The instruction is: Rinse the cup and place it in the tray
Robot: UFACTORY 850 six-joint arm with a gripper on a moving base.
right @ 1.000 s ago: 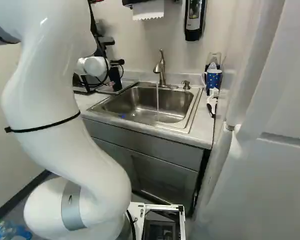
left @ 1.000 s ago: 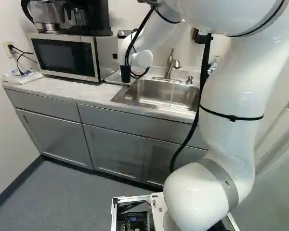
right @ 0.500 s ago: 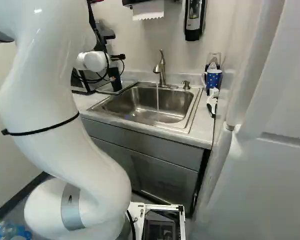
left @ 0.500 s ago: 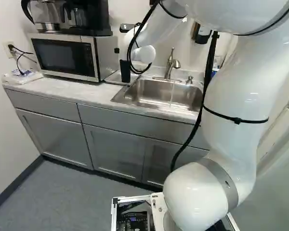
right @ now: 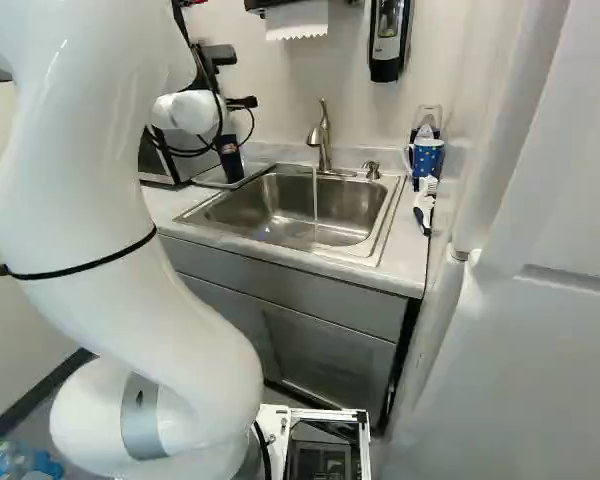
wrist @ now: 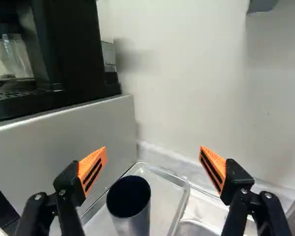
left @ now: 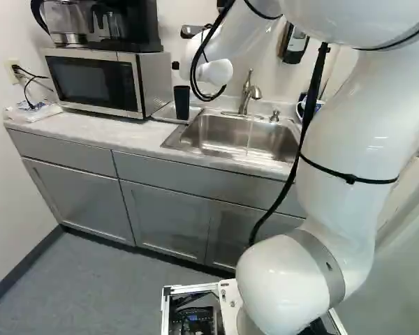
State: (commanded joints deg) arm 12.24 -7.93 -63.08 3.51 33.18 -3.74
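Note:
My gripper [right: 232, 78] is raised above the dark cup [right: 229, 158] in the right base view. Seen from the wrist, the gripper [wrist: 153, 164] stands wide open, with nothing between its orange pads. The cup [wrist: 130, 204] stands upright, mouth up, on the metal tray [wrist: 183, 189], lower than the fingers and nearer the one on the microwave side. In the left base view the cup [left: 181, 102] is just left of the sink [left: 230, 150]. Water runs from the faucet [left: 248, 92] into the basin.
The microwave [left: 98, 82], topped by a coffee machine [left: 136, 24], borders the tray. A blue dotted mug [right: 427, 158] and a brush [right: 425, 205] are right of the sink. A soap dispenser [right: 387, 40] hangs on the wall.
My arm has lifted the open gripper up and away from the cup, which now shows more fully in the base views. The cup has stayed on the tray; the base has not moved.

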